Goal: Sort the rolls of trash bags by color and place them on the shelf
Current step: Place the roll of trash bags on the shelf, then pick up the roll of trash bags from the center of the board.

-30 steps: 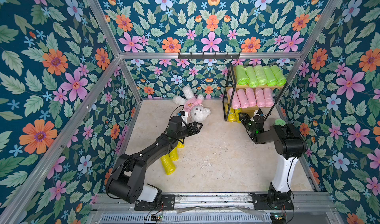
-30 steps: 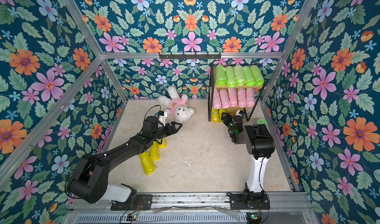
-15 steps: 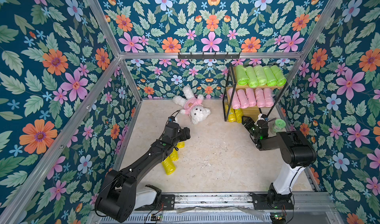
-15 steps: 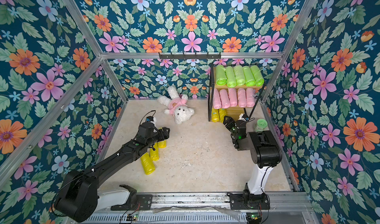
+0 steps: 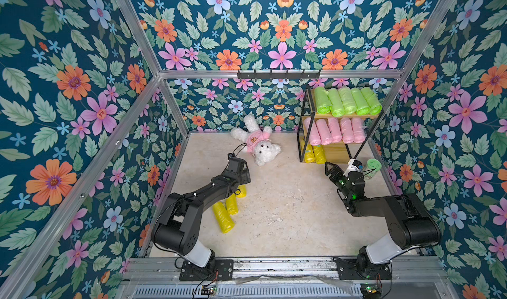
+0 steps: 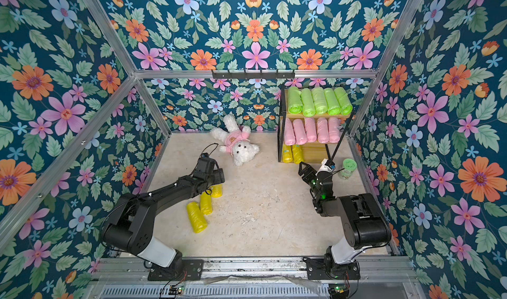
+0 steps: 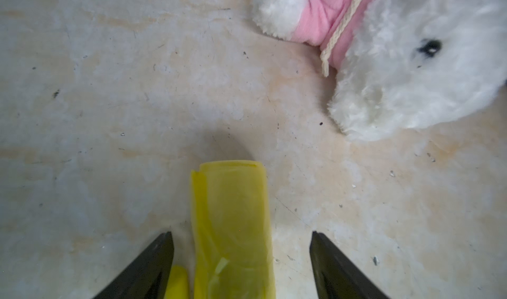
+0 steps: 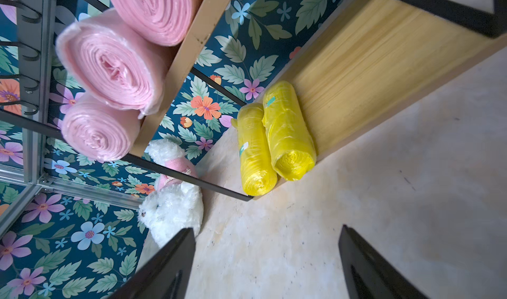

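The left tool [image 7: 241,233] gaped wide astride a yellow roll [image 7: 230,215]. The right tool [image 8: 266,227], wide and empty, faced the shelf [image 8: 356,64] at one o'clock.

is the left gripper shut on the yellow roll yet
No, the left gripper stands open in the left wrist view, its fingers apart from the yellow roll on both sides.

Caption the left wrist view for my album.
Open left gripper lined up over a yellow roll, white plush toy nearby.
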